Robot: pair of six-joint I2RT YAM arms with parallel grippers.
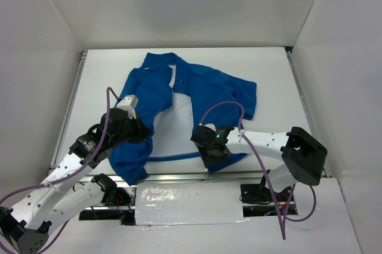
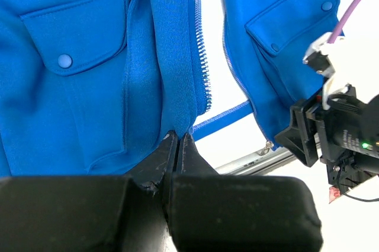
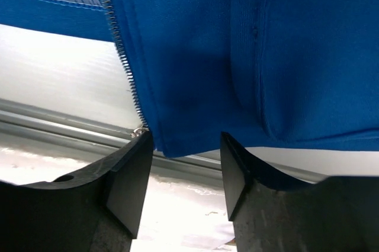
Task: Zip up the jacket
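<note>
You have nothing to read here: no text, label, brand, number or sign is legible in any of the three views.

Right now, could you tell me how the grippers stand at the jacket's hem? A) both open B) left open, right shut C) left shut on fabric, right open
C: the left gripper pinches the jacket, fingers together; the right gripper has its fingers apart at the hem.
</note>
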